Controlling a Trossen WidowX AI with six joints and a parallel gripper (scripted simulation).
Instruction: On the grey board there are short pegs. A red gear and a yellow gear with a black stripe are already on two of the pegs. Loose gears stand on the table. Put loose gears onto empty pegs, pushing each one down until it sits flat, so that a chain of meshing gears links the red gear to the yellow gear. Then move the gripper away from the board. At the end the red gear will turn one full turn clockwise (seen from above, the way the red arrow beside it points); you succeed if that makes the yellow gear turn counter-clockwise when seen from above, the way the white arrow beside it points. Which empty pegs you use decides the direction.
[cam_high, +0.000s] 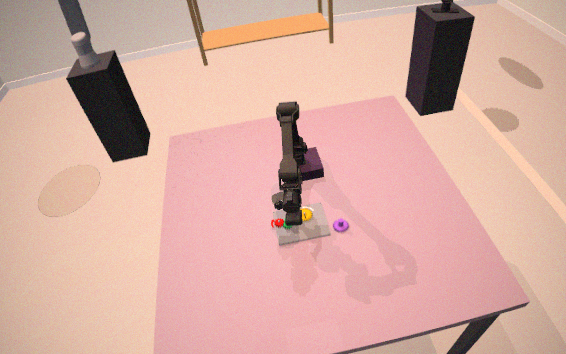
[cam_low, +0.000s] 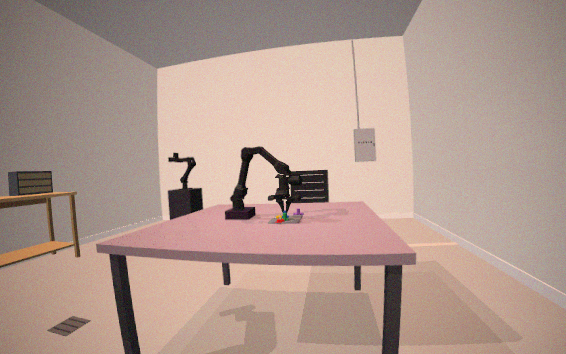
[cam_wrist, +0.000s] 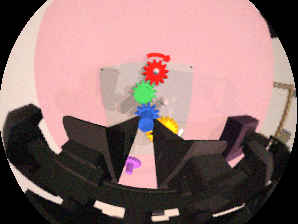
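My gripper (cam_high: 293, 220) (cam_low: 285, 212) (cam_wrist: 147, 120) grips the blue gear (cam_wrist: 146, 114) over the board (cam_high: 315, 231) (cam_low: 294, 220) (cam_wrist: 175, 95); green (cam_high: 285, 226) (cam_wrist: 144, 92) lies beside red (cam_high: 279, 223) (cam_wrist: 155, 72); purple (cam_high: 341, 225) (cam_low: 298, 212) (cam_wrist: 132, 163) stands on the tabletop (cam_high: 220, 250) (cam_low: 250, 242) (cam_wrist: 70, 60).

Wooden bench (cam_high: 196, 30) (cam_low: 75, 225): at a wall; orange lower board (cam_high: 265, 31) (cam_low: 37, 252).
Drawer unit (cam_low: 31, 183): grey, upright on the bench top.
Pedestal A (cam_high: 107, 110): black; carries an upright grey cylindrical fixture (cam_high: 84, 49).
Pedestal B (cam_high: 440, 60) (cam_low: 185, 204): black; carries a background arm (cam_low: 189, 172), jointed, black.
Slatted unit (cam_low: 321, 186): black with pale horizontal lines; exact type cannot be determined.
Wall box (cam_low: 364, 150): grey, rectangular, wall-mounted; marking illegible.
Conduit (cam_low: 355, 85): thin, runs up the wall from the box.
Floor grille (cam_low: 69, 325): dark, slotted, flush with the floor.
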